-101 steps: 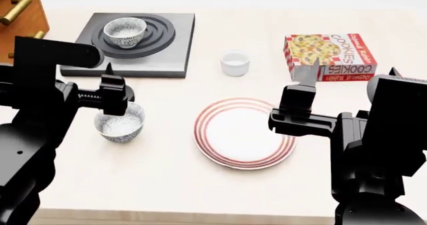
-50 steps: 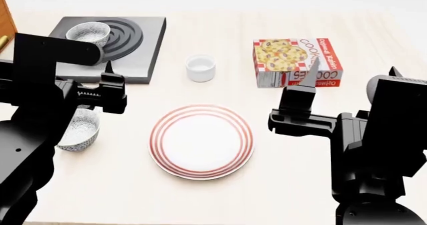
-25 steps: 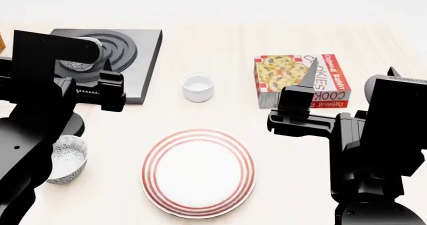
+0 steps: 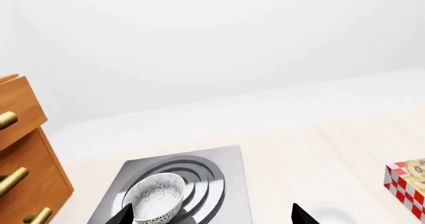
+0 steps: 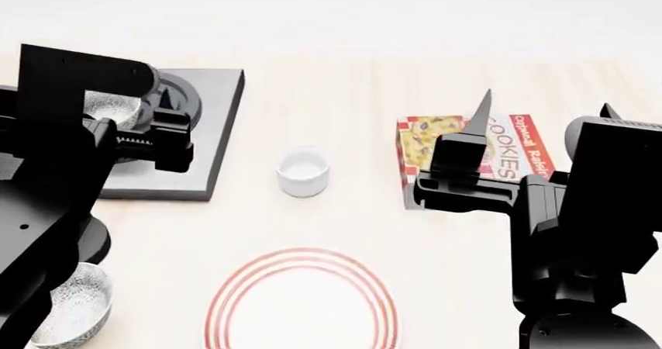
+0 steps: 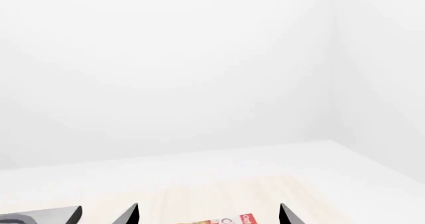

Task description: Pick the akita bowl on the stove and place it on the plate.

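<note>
The left gripper (image 5: 166, 136) hung open and empty above the near edge of the stove (image 5: 212, 124), its two dark fingertips (image 4: 123, 216) spread wide apart in the left wrist view. Between and beyond them, the akita bowl (image 4: 157, 203) sat upright on the burner rings, toward the drawer side of the slab, untouched. In the head view the left arm hid most of that bowl (image 5: 108, 107), leaving only a speckled sliver. The right gripper (image 5: 470, 136) was held aloft over the cookie box (image 5: 470, 151), jaws parted and holding nothing; its wrist camera caught the fingertips (image 6: 129, 215) against a white wall, with the edges of the stove and box below. A small white cup (image 5: 304, 172) stood between stove and box. The plate (image 5: 300, 306) lay bare at the near edge of the table (image 5: 342, 70), well apart from the stove. A second speckled bowl (image 5: 73, 314) rested by the robot's left side. A wooden drawer unit (image 4: 23, 159) stood beside the stove.
</note>
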Motion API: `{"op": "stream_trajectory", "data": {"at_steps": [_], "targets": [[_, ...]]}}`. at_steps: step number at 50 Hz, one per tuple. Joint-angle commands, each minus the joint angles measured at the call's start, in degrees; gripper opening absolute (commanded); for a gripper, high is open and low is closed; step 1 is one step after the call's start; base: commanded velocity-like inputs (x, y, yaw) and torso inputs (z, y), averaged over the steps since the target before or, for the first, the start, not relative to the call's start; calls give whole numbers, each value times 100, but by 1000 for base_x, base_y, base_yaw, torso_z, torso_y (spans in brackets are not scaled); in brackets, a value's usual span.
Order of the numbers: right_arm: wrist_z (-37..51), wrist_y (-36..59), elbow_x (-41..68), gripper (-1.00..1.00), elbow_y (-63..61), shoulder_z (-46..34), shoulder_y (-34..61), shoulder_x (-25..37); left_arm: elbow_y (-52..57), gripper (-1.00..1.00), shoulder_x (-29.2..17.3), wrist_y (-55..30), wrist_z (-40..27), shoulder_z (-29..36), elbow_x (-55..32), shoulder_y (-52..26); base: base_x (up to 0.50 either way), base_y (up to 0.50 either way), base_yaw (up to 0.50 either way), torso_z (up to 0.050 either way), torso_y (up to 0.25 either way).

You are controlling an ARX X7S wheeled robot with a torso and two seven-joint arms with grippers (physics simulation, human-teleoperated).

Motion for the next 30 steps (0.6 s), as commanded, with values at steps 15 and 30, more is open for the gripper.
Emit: {"op": "stream_trajectory", "data": {"at_steps": [15,30], "targets": [[-52,-111,-3,100,33,99,-38,-63,15,100,29,-23,45,-62,28,-7,331,0,0,0,1],[-25,-139,60,100,39,98,-37,-31,-2,100,10,-19,9,-21,-5,-28,378,0,0,0,1]]}}
